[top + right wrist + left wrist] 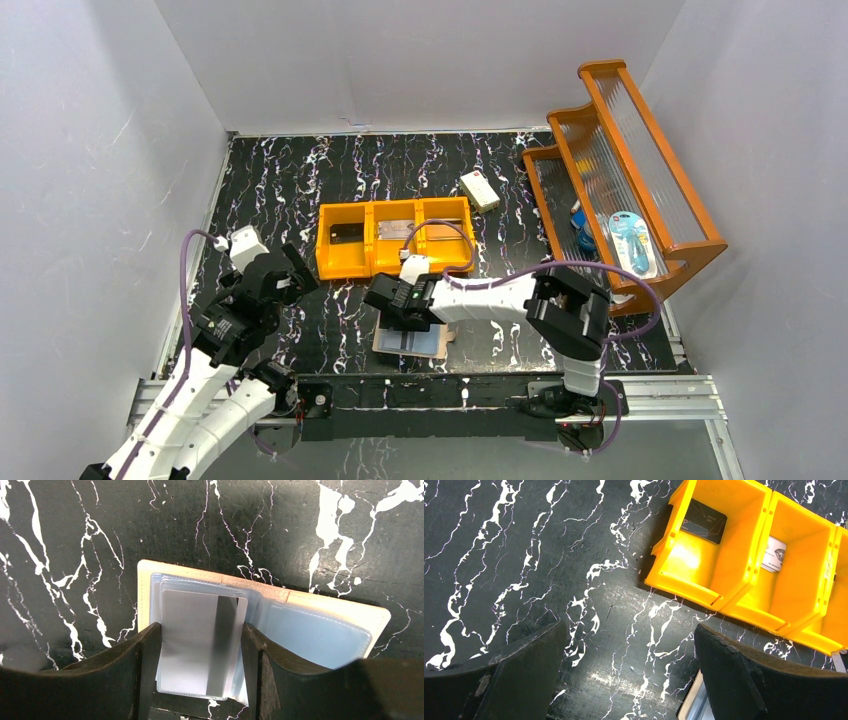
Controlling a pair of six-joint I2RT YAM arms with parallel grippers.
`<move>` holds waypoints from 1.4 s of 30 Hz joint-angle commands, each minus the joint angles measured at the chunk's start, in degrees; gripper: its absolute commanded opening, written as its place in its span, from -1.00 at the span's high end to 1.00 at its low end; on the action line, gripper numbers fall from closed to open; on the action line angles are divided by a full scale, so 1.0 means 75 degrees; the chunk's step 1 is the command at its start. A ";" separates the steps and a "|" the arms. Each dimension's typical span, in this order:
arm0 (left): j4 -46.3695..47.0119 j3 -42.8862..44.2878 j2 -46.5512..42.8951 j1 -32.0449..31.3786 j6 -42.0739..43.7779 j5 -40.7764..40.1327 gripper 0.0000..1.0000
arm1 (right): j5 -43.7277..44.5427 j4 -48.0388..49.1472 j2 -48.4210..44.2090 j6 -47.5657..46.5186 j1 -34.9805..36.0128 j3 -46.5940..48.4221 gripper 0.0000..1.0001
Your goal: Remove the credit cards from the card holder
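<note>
The card holder [412, 343] lies open on the marbled black table [280, 180], close to the near edge and between the two arm bases. In the top view the right gripper [404, 306] is directly over it and covers its far part. Beyond the gripper is an orange bin [394, 262] with three compartments. A black card [347, 232] lies flat in the left compartment and a pale card [400, 229] in the middle one. A white box [480, 190] lies farther back on the table, and a wooden rack [640, 170] leans against the right wall. The left gripper [291, 272] hangs over bare table, to the left of the bin and well apart from the holder.

In the left wrist view, the two dark fingers [514, 675] are spread wide with nothing between them but the table top. The bin fills the upper right corner. The black card is tilted against the floor of the nearest compartment, and the pale card, with dark print on it, is in the next one.

The right wrist view shows the holder spread flat, its peach rim framing glossy pale blue pockets. A silver-grey card [192, 640] with a dark stripe stands partly out of the left pocket, one rounded corner clear of the sleeve. The right gripper's fingers [145, 670] are set against the card's two long edges, clasping it.
</note>
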 commanded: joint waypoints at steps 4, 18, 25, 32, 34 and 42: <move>0.0303 0.0007 0.0112 0.0036 0.0371 0.0515 -0.97 | -0.0946 0.1666 -0.0495 -0.0133 -0.0148 -0.1367 -0.21; 0.1499 -0.0946 0.1204 0.0025 0.0111 0.5981 -0.79 | -0.1929 0.3136 -0.1203 0.0372 -0.0596 -0.2829 -0.22; 0.2525 -0.1929 0.1543 0.0022 -0.0460 0.8008 -0.51 | -0.2079 0.3182 -0.1118 0.0431 -0.0610 -0.2844 -0.22; 0.3547 -0.2941 0.1601 0.0022 -0.0912 0.8648 -0.20 | -0.2070 0.3110 -0.1143 0.0431 -0.0609 -0.2800 -0.22; 0.3872 -0.3045 0.1749 0.0008 -0.0964 0.8743 -0.14 | -0.2077 0.3106 -0.1136 0.0420 -0.0610 -0.2785 -0.22; 0.4758 -0.3018 0.2482 -0.0061 -0.0992 0.8872 0.12 | -0.2066 0.3106 -0.1168 0.0443 -0.0621 -0.2841 -0.21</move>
